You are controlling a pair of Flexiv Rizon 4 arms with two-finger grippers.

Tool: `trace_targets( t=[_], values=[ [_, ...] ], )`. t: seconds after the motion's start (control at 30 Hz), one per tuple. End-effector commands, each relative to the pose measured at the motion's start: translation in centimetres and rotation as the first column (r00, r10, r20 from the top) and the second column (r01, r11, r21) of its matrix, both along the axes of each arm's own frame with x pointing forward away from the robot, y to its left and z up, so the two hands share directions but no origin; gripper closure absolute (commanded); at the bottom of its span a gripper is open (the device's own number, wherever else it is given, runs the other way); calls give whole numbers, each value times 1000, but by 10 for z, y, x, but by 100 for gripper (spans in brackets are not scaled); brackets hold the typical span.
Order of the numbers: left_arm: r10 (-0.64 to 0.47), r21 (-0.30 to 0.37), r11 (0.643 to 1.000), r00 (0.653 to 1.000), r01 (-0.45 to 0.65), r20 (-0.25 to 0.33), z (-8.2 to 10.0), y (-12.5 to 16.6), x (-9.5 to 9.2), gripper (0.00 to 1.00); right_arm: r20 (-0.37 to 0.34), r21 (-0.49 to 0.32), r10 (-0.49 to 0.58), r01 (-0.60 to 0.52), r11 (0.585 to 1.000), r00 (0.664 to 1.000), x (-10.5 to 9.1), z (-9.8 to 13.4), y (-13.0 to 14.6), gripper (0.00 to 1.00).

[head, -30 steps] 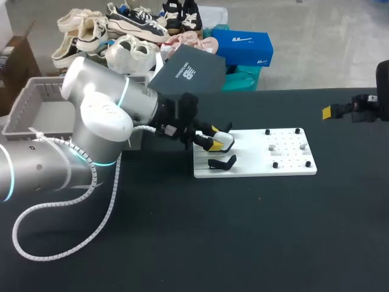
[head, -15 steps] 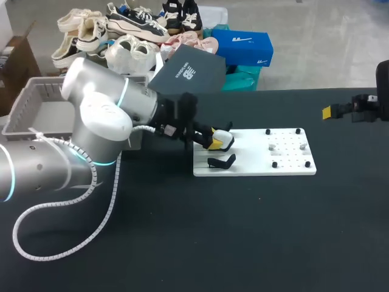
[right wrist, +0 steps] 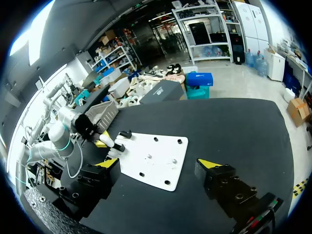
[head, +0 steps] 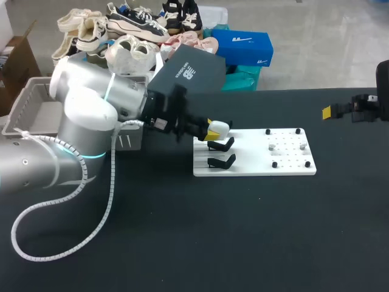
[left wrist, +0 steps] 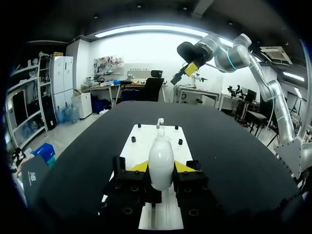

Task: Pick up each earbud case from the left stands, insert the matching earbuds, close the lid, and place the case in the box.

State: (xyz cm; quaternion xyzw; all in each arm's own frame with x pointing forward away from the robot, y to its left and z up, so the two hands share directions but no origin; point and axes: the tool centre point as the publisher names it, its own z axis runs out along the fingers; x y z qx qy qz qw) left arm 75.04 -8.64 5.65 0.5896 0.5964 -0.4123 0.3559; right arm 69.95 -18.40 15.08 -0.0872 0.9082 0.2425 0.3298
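left gripper [head: 211,129] clamps a white oval earbud case [head: 219,128], yellow fingertips [head: 210,125] pressing it from both sides. in the left wrist view the white oval earbud case [left wrist: 161,165] stands on end between the two yellow tips, with the left gripper [left wrist: 161,168] tight on its flanks. the case lid looks closed. in the head view the case sits just over the farther of two black hooked stands [head: 221,146]; can't tell if it touches it. the nearer stand [head: 222,162] holds nothing. both stands are on the left end of a white flat rectangular board [head: 255,155] lying on the black table [head: 243,231]. the right end of the board has four black pegs [head: 275,165] and two small pale pieces [head: 272,146], too small to tell what they are. a grey slatted plastic basket [head: 24,103] sits at the table's far left, behind the left arm.

right gripper [head: 337,111] hangs at the far right edge of the table, well apart from the board, one yellow tip showing. in the right wrist view the right gripper [right wrist: 158,165] has its fingers spread wide with nothing between them, and the white flat rectangular board [right wrist: 156,156] lies ahead of it, the left gripper [right wrist: 105,141] at the board's far end.
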Motion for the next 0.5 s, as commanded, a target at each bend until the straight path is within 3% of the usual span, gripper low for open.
trace_targets(
  t=[0.03,0.2,0.4,0.5],
  values=[
    [-2,-43,999,1000,3,15,21,10,-19,100,1,5,7,-7,1000,1000,1,-1,-2,0],
    [-15,-102,995,999,20,49,46,7,-41,100,1,5,7,-7,1000,1000,1,-1,-2,0],
    [8,-176,984,999,0,41,69,-1,-62,100,1,5,7,-7,1000,1000,1,-1,-2,0],
    [6,-196,981,994,15,106,72,-8,-75,100,1,5,7,-7,1000,1000,1,-1,-2,0]
  ],
)
